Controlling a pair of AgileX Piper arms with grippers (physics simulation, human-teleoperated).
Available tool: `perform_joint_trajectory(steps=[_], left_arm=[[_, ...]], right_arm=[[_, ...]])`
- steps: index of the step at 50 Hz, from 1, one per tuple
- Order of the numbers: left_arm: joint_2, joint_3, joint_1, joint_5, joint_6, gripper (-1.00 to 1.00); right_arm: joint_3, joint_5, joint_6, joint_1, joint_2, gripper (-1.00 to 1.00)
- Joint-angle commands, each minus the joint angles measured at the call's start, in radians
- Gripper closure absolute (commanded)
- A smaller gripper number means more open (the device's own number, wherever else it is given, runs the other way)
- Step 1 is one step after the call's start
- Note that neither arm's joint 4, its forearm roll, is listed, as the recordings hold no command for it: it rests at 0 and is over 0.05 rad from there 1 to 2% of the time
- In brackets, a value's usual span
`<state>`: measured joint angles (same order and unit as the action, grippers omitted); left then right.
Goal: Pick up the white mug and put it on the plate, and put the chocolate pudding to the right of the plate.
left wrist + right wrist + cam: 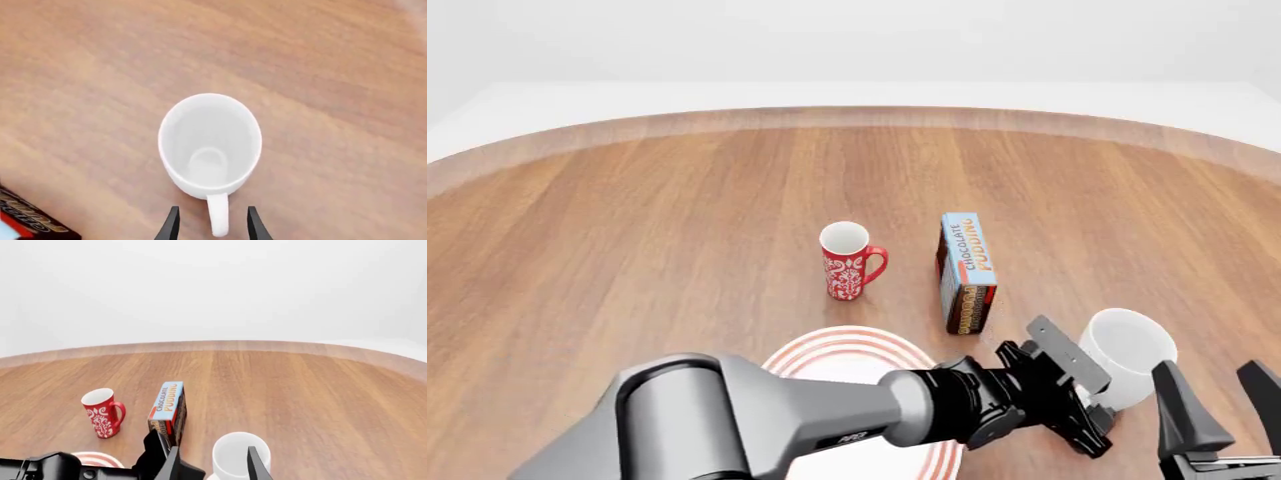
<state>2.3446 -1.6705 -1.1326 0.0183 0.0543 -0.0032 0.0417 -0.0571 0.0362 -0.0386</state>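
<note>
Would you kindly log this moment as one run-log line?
left gripper: open, straddling white mug handle | plate: no mug | chocolate pudding: behind plate | right gripper: open

left gripper (212, 226) parted — right gripper (1221, 405) parted, low at right.

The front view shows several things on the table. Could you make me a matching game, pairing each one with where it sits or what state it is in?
Things:
1. white mug
2. red mug
3. pudding box
4. plate

Descriptions:
A. partly hidden under the left arm
B. stands upright between the two mugs
C. its handle lies between the left gripper's open fingers
D. farthest to the left of the standing things, patterned

Pairs: 1-C, 2-D, 3-B, 4-A
</note>
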Motion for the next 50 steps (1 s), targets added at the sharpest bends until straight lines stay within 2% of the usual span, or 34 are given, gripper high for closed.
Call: perform_joint_trajectory(steps=[1, 12, 16, 21, 22, 38, 50], left_arm=[[0.021, -0.026, 0.001, -0.022, -0.01, -1.0], [0.037, -0.035, -0.003, -0.025, -0.012, -1.0], [0.047, -0.063, 0.018, -0.035, -0.033, -1.0], [0.047, -0.064, 0.018, -0.033, -0.037, -1.0], [0.047, -0.063, 0.018, -0.033, -0.038, 1.0], [0.034, -0.035, 0.005, -0.013, -0.03, 1.0], [0.007, -0.011, 0.018, 0.002, -0.034, 1.0]], right_arm=[[0.002, 0.051, -0.01, -0.001, -0.05, -1.0], [0.002, 0.052, -0.011, -0.001, -0.05, -1.0], [0.002, 0.052, -0.011, -0.001, -0.05, -1.0], [0.0, -0.007, -0.012, -0.001, 0.008, -1.0], [-0.001, -0.014, -0.012, -0.001, 0.015, -1.0], [-0.003, -0.035, -0.012, -0.002, 0.034, -1.0], [0.002, 0.059, -0.01, -0.002, -0.057, -1.0]])
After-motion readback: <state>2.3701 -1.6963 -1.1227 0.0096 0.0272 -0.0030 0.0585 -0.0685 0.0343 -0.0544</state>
